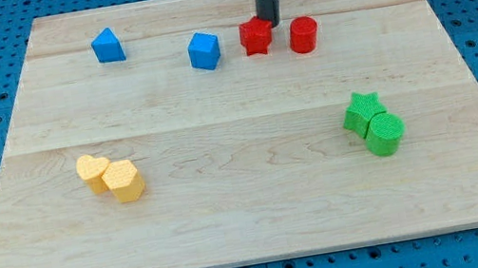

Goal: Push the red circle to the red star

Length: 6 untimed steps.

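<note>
The red circle point(303, 34) stands near the view's top, right of centre. The red star point(255, 36) sits just to its left, with a small gap between them. My tip point(269, 20) comes down from the view's top and ends just above and right of the red star, at its upper right edge, to the upper left of the red circle.
A blue cube point(204, 51) lies left of the red star. A blue triangular block point(108, 46) is at the upper left. Two yellow blocks point(110, 177) touch at the lower left. A green star point(362, 111) and a green circle point(384, 133) touch at the right.
</note>
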Motion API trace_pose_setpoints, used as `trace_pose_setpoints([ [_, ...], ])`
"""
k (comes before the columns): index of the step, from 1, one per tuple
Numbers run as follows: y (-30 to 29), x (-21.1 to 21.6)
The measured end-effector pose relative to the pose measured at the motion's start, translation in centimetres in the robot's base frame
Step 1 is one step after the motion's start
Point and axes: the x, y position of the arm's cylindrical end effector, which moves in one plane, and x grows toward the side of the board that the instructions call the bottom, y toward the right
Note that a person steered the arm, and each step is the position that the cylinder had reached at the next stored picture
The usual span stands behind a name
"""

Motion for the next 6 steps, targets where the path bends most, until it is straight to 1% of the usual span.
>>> trace_pose_setpoints([
  [1, 0.6, 0.0],
  [3, 14.5, 0.0],
  [4, 14.0, 1.7],
  [6, 4.7, 4.2],
])
